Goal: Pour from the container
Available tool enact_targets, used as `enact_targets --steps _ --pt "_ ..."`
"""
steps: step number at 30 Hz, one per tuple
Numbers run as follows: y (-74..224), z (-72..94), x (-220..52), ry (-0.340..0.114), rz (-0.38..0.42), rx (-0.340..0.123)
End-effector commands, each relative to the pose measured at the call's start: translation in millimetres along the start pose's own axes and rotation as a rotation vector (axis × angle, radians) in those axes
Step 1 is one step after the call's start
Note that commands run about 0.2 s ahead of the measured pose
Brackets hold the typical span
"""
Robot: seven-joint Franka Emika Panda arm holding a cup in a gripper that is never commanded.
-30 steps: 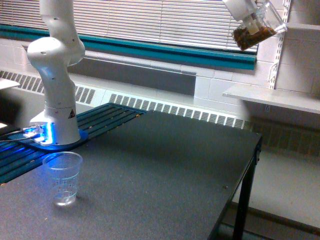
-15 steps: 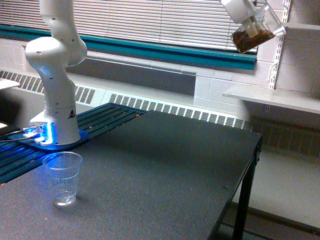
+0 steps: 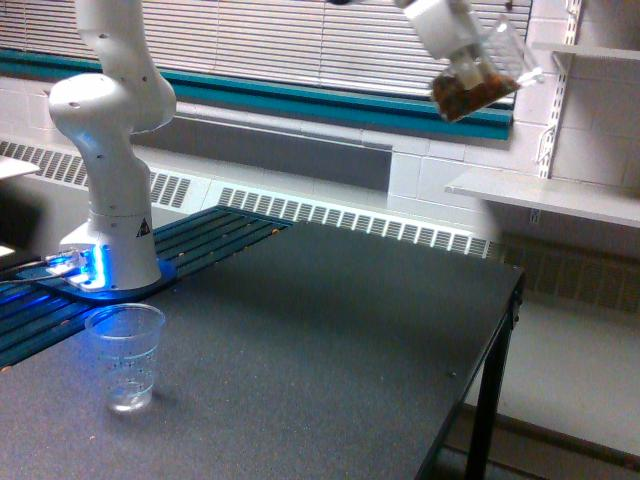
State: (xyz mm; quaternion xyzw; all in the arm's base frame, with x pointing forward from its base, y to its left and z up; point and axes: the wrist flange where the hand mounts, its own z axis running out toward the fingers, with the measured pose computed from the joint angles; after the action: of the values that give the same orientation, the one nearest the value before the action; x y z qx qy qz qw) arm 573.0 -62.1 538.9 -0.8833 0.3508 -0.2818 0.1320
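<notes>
Fingers with container, now further left.

No legible text, brand or number appears. The robot base, far below the gripper and toward the exterior view's left, bears a small triangular warning sign; its symbol is unreadable.
</notes>
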Motion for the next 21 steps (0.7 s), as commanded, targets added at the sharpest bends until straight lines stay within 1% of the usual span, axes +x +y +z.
enact_targets --steps 1,7,10,12,15,21 --pt "58.3 -31.1 31.5 0.075 -0.039 -0.044" --pt "107.7 -43.9 33.5 0.083 -0.014 -0.080" --pt "131.1 -49.8 32.7 0.085 -0.015 -0.098" --pt "147.0 -52.5 29.6 0.077 -0.011 -0.105" --pt "173.9 -61.1 27.0 0.075 -0.020 -0.134" --pt "215.7 -71.6 16.7 0.064 -0.014 -0.174"
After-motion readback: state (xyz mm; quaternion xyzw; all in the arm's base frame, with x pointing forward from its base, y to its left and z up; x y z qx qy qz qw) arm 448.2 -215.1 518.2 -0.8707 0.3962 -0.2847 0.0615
